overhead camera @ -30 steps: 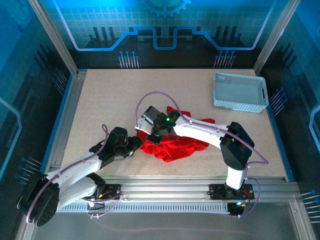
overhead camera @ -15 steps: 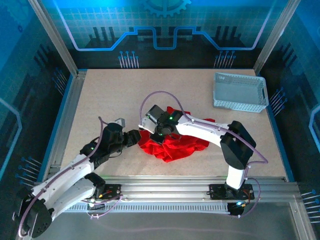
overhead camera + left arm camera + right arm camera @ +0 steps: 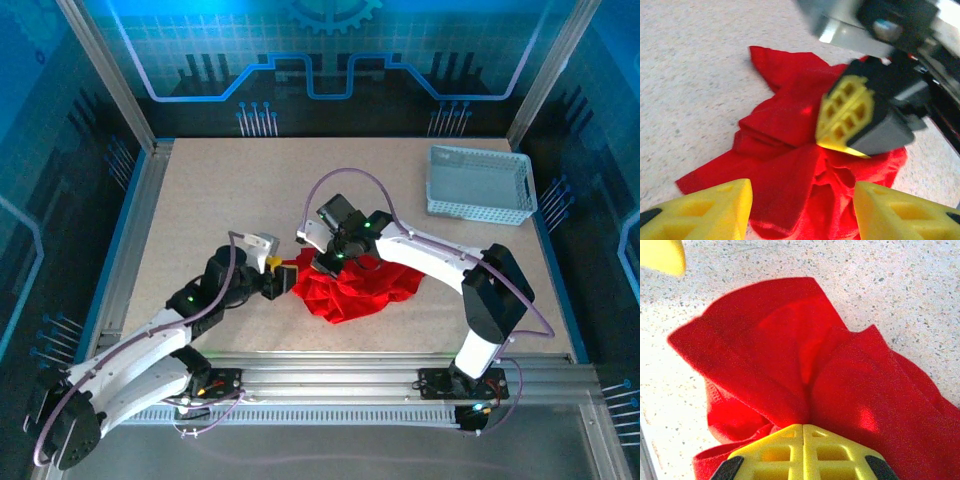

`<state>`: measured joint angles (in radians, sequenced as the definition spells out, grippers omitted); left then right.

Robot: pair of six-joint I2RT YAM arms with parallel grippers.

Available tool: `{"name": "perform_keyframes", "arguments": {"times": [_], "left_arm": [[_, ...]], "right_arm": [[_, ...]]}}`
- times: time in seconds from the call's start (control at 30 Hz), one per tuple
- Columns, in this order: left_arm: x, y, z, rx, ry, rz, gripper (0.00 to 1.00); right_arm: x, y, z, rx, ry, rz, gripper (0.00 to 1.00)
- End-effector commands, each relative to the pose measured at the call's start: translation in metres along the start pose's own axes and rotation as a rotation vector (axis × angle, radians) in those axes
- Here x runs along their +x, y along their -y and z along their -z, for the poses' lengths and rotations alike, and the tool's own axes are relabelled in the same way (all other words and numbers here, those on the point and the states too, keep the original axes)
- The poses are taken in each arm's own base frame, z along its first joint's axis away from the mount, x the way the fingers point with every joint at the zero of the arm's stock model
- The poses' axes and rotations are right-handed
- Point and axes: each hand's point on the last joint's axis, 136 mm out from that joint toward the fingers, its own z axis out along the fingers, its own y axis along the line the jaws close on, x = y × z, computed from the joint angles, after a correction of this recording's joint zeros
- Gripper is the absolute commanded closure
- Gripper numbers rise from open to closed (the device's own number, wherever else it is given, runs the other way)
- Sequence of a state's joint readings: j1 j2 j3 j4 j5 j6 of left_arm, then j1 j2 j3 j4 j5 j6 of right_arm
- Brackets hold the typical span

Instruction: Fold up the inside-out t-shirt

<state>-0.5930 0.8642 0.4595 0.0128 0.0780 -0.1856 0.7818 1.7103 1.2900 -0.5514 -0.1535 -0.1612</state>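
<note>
The inside-out t-shirt (image 3: pixel 358 290) is a crumpled bright red heap near the table's middle front. My right gripper (image 3: pixel 328 262) is at the heap's far left edge, shut on a pinch of the red cloth (image 3: pixel 790 355), which bunches into the closed yellow fingertips (image 3: pixel 803 432). My left gripper (image 3: pixel 283 278) is just left of the heap and open. In the left wrist view its two yellow fingertips (image 3: pixel 715 207) stand wide apart over the shirt (image 3: pixel 785 130), with the right gripper (image 3: pixel 850 117) just beyond them. No neck label is visible.
A light blue mesh basket (image 3: pixel 478 183) stands at the back right of the table. Bare speckled tabletop (image 3: pixel 220 200) lies to the left of and behind the shirt. A metal rail (image 3: pixel 330 370) runs along the near edge.
My left gripper has moved right and away from the near edge, up to the shirt, and opened. The right gripper has shifted slightly farther back and right, still holding the cloth.
</note>
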Motion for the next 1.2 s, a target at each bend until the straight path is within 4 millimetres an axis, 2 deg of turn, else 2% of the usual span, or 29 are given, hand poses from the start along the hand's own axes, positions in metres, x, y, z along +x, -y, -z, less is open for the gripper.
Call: {"name": "perform_keyframes", "arguments": {"times": [0.0, 0.23, 0.43, 0.57, 0.83, 1.0, 1.07, 1.17], "left_arm": [[0.0, 0.017, -0.005, 0.063, 0.023, -0.182, 0.4], [0.015, 0.0, -0.021, -0.053, -0.047, -0.276, 0.38], [0.013, -0.008, -0.027, -0.109, -0.056, -0.286, 0.38], [0.016, -0.009, -0.033, -0.111, -0.089, -0.276, 0.48], [0.019, -0.012, -0.038, -0.125, -0.114, -0.265, 0.89], [0.023, -0.015, -0.037, -0.137, -0.116, -0.219, 1.0], [0.027, -0.014, -0.037, -0.13, -0.127, -0.191, 1.0], [0.033, -0.016, -0.037, -0.135, -0.134, -0.167, 1.0]], "right_arm": [[-0.009, -0.001, 0.008, -0.03, 0.048, -0.013, 1.0], [-0.009, 0.0, 0.008, -0.033, 0.057, -0.016, 1.0], [-0.01, 0.002, 0.009, -0.028, 0.058, -0.021, 1.0], [-0.011, 0.003, 0.011, -0.023, 0.065, -0.025, 1.0], [-0.011, 0.007, 0.012, -0.013, 0.075, -0.038, 1.0], [-0.008, 0.008, 0.009, -0.029, 0.085, -0.066, 1.0], [-0.007, 0.009, 0.009, -0.028, 0.087, -0.072, 0.94], [-0.007, 0.009, 0.012, -0.024, 0.103, -0.078, 0.93]]}}
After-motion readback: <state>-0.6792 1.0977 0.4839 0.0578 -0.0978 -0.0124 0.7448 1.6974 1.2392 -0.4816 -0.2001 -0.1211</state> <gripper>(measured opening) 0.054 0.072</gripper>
